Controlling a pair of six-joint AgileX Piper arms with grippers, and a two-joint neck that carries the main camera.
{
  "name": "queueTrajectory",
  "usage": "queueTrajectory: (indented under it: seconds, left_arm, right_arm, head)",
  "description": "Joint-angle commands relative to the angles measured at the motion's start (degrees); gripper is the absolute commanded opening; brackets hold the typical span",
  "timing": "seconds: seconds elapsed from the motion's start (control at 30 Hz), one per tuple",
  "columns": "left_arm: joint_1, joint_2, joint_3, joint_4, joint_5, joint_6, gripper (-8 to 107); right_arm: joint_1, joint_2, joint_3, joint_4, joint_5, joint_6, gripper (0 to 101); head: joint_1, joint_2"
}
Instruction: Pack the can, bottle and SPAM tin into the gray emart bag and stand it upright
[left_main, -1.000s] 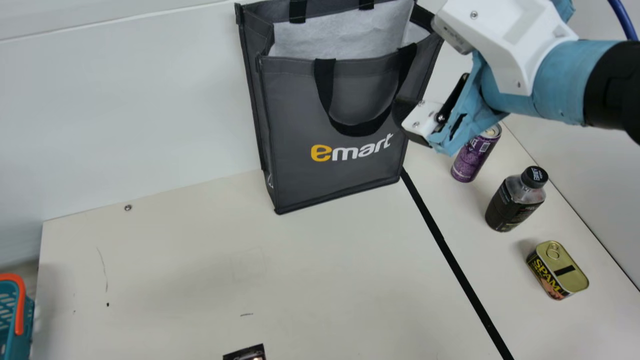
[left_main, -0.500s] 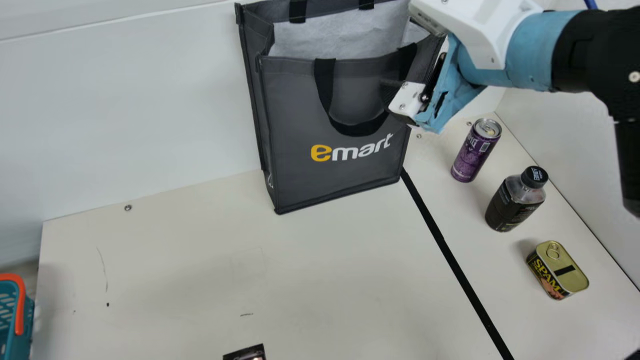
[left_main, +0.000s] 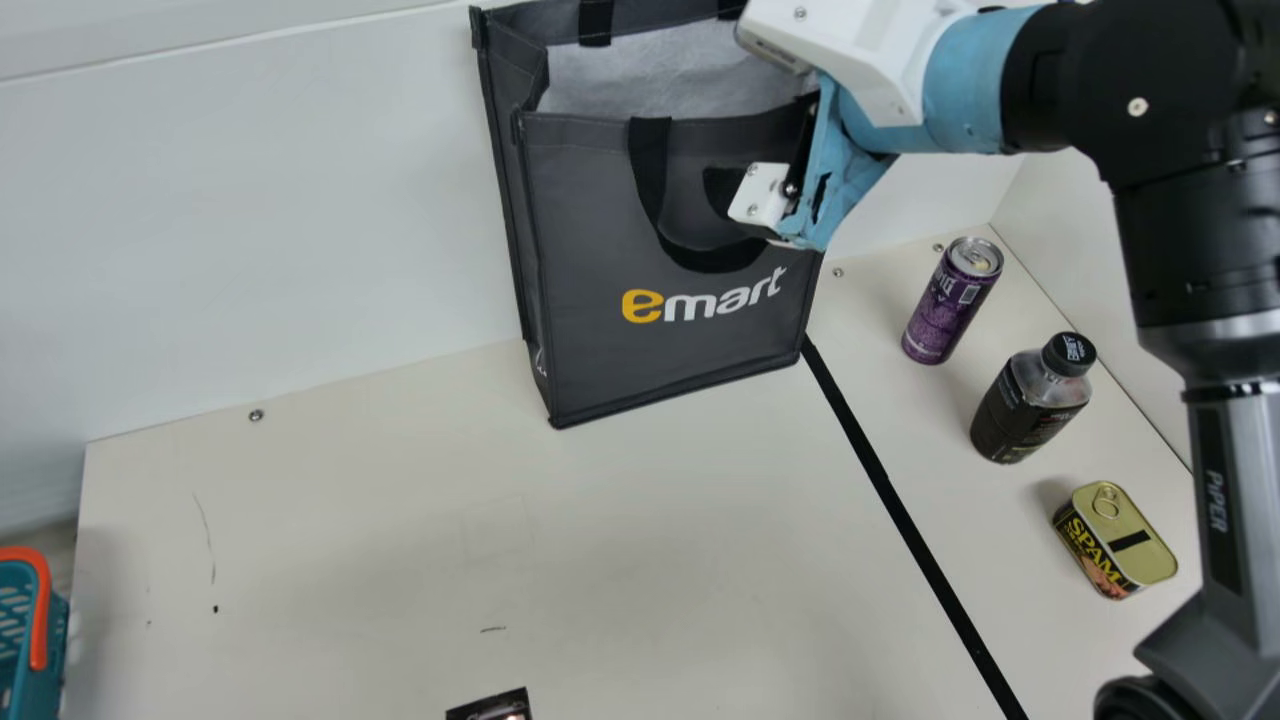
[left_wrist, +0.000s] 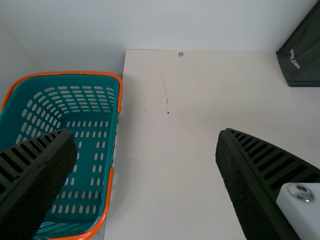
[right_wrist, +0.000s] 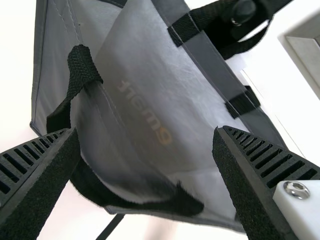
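From my seat, the basket (left_main: 38, 640) sat at the main view's left edge. In the left wrist view, I saw my left gripper (left_wrist: 146, 134) with its fingers well apart. A dark item (left_main: 490, 708) poked in at the main view's bottom edge. The bag (left_main: 590, 210) stood upright near the back wall, mouth open. I had my right gripper (left_main: 724, 188) at the bag's upper right front, by the front handle (left_main: 650, 170); the right wrist view showed its fingers spread wide. Right of the black strip (left_main: 895, 500), the can (left_main: 940, 310) and bottle (left_main: 1018, 415) stood upright, and nearest me lay the tin (left_main: 1130, 540), pull-tab up.
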Motion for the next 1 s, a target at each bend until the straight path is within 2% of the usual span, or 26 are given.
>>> queueTrajectory:
  seconds: [0.0, 0.33, 0.57, 0.97]
  left_arm:
    - [0.0, 0.0, 0.0, 0.0, 0.0, 0.0, 90]
    - [0.0, 0.0, 0.0, 0.0, 0.0, 0.0, 90]
    - [0.0, 0.0, 0.0, 0.0, 0.0, 0.0, 90]
    - [0.0, 0.0, 0.0, 0.0, 0.0, 0.0, 90]
  right_arm:
    - [0.1, 1.0, -0.4, 0.3, 0.1, -0.6, 95]
    - [0.6, 5.5, -1.8, 1.6, 0.1, -2.9, 95]
    - [0.4, 7.6, -1.4, 2.7, 0.1, -4.5, 95]
    - [-0.5, 8.2, 1.4, 5.4, 0.1, -6.9, 15]
  head:
    - [-1.3, -0.1]
    - [-1.3, -0.1]
    - [-1.3, -0.1]
    - [-1.3, -0.1]
